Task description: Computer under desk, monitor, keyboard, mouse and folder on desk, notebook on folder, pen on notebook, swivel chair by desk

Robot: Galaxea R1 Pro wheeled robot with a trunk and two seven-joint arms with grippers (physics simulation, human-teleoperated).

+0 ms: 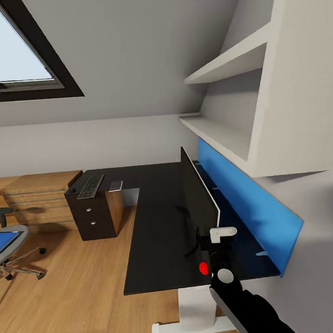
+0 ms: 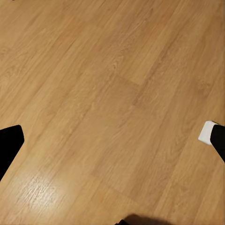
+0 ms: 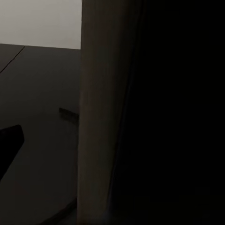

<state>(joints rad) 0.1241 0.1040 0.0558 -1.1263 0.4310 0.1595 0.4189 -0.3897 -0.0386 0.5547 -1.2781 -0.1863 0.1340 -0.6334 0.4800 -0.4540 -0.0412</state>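
Observation:
The black desk (image 1: 156, 227) runs along the blue back panel (image 1: 248, 200). On it the monitor (image 1: 198, 194) stands edge-on to me. My right gripper (image 1: 218, 237) is at the monitor's near end, below its upper corner; in the right wrist view the monitor's edge (image 3: 98, 117) sits very close, one dark finger (image 3: 9, 140) stands wide of it and the other is hidden. The keyboard (image 1: 91, 186) lies at the desk's far end above the drawers. A blue folder (image 1: 3, 241) rests on the swivel chair (image 1: 14, 256) at the left. My left gripper (image 2: 112, 140) hangs open over bare wood floor.
A small grey flat thing (image 1: 116, 185) lies beside the keyboard. A wooden chest of drawers (image 1: 39, 197) and the swivel chair's black armrest (image 1: 2, 213) stand at the far left. White shelves (image 1: 228, 127) hang above the desk. The desk's white leg (image 1: 196, 308) is just ahead of me.

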